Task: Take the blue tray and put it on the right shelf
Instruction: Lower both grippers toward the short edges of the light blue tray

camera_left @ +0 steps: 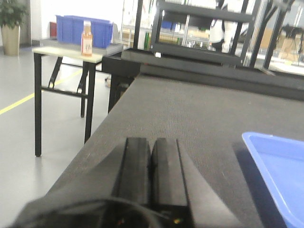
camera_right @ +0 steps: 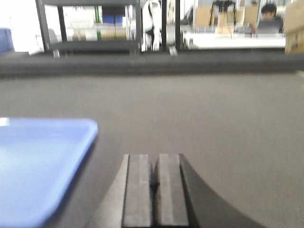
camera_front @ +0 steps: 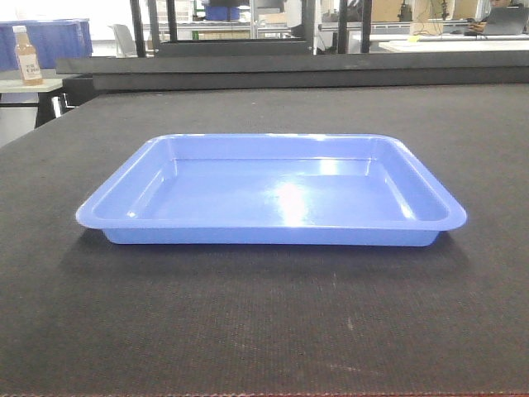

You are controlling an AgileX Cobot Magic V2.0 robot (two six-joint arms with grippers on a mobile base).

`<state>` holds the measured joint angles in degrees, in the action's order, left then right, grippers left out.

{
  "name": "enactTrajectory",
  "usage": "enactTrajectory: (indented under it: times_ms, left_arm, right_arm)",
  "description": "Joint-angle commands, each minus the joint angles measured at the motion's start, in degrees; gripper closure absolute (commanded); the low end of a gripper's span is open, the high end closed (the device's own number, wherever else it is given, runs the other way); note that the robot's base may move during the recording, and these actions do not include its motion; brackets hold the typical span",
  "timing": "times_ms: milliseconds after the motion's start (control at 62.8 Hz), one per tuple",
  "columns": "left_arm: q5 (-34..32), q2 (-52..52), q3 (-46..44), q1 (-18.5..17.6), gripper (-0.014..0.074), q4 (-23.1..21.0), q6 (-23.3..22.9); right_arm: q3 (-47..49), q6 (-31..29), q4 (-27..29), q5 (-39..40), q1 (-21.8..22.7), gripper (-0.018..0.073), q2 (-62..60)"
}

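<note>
Pre-grasp step; blue tray lay untouched on counter; left tool & right tool fully closed, empty. Next req'd: open both, grip opposite rims.

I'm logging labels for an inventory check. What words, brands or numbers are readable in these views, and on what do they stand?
No text can be read in any view.
On the bottle: the label has dark marks, too small and blurred to read, and it is the same in the left wrist view.
On the tray: no print visible.
On the far rack items: blurred, unreadable.
</note>
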<state>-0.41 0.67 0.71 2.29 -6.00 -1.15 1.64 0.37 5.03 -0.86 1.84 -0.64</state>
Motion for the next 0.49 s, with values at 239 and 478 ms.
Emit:
enactTrajectory:
  times_ms: [239,478]
  left_arm:
    - [19.14,-11.38,-32.30,-1.26,0.0639,3.08,0.18]
    - [30.11,-28.55,-46.99,-4.13,0.0302,1.02,0.28]
  right_arm:
    - [29.69,-0.02,0.67,-11.39,0.31,0.0496,8.95]
    - [38.21,-0.02,0.67,-10.75,-1.42,0.0104,23.66]
